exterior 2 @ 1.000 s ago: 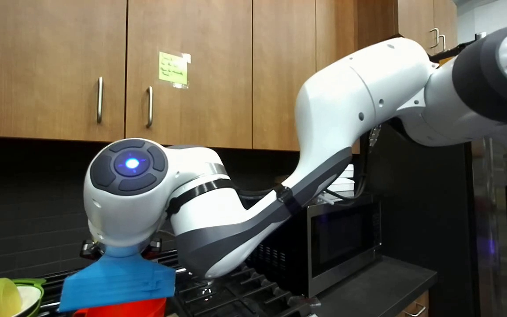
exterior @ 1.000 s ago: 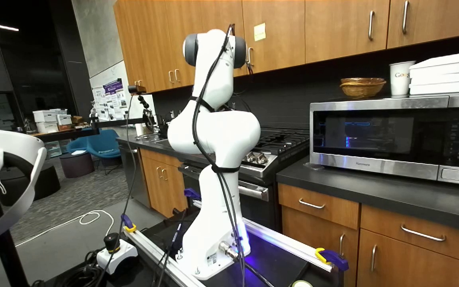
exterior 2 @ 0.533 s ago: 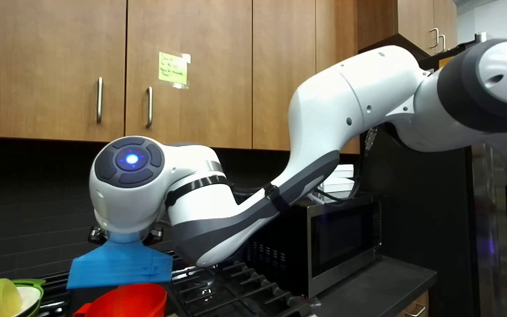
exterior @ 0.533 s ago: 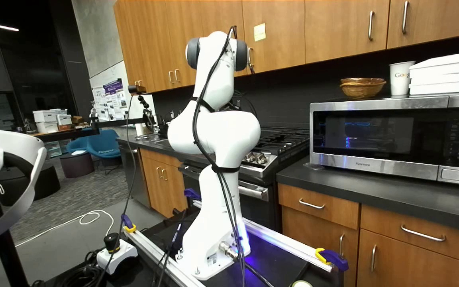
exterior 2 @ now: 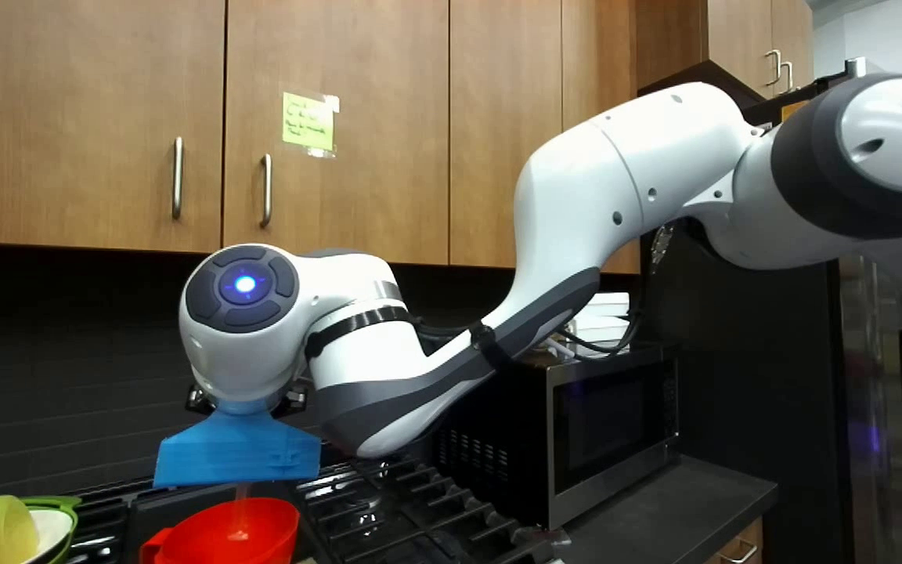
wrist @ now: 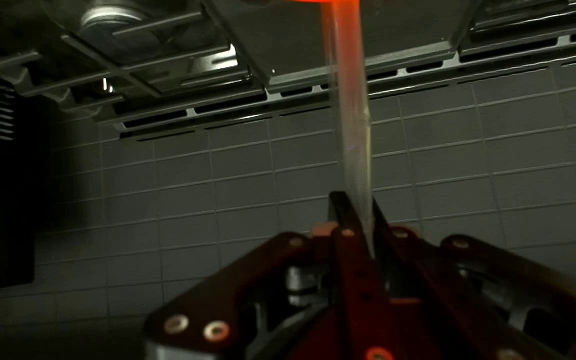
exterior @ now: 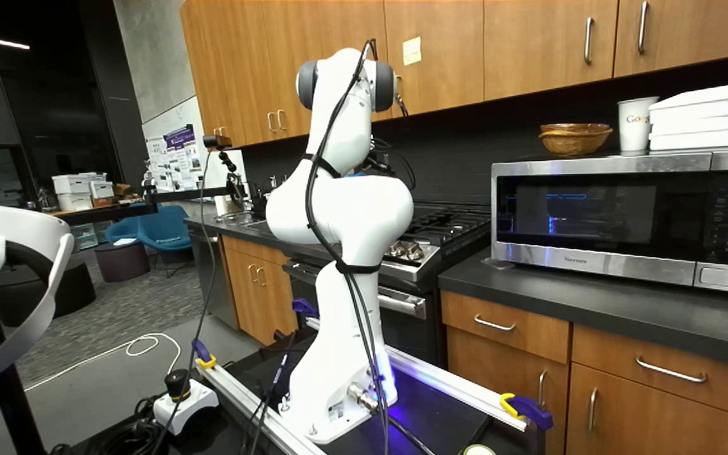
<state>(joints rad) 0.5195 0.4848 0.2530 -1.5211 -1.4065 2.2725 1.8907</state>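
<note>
— Raised a little since the earlier frame, my end effector [wrist: 358, 207] uncovers more of the red bowl [exterior 2: 212, 540], which seems to have shifted slightly too.
— How far along are you?
— Gripped and hoisted, I judge; letting go is not yet done. I'm clenched on a clear strip [wrist: 353, 125] that hangs down toward that bowl, though I can't tell whether its end reaches inside.
— Its looks?
— Long, slim, straight, see-through, tinged red toward the far end. Below, the bowl appears to sit on the dark stove plate [wrist: 408, 30], between its side edges.
</note>
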